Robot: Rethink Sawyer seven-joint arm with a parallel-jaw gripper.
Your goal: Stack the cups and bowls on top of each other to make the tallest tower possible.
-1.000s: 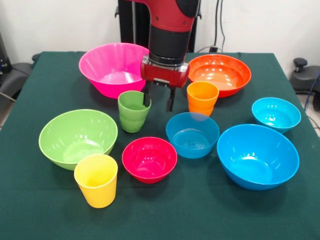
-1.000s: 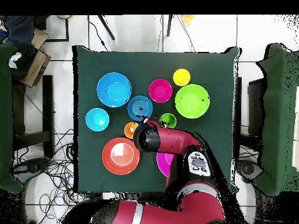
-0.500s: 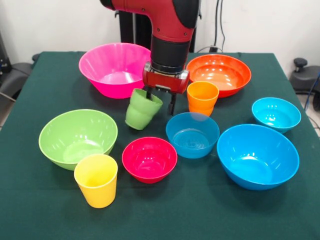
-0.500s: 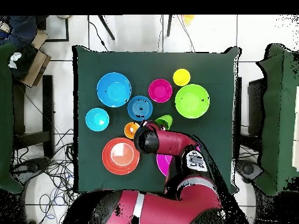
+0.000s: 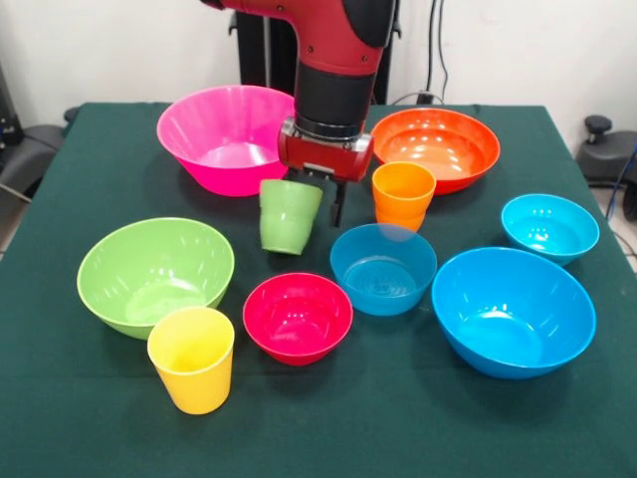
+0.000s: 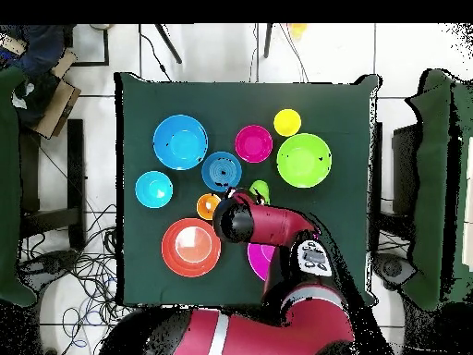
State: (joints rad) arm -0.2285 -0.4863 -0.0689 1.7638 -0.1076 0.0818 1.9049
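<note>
Green worktop (image 5: 90,398) | open fingers (image 5: 320,195) at green cup's (image 5: 289,216) rim | cup tilted, raised | 7 bowls around

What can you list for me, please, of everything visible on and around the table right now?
Large bowls: four; pink, orange, light green, blue; table's outer parts.
Small bowls: three; red, blue, cyan; middle and one side.
Cups: three; green held off the cloth, orange standing, yellow standing.
Table: one, dark green cloth.
Person: partly seen at overhead view's corner.
Gripper: one, black, on red arm, open at green cup's rim.
</note>
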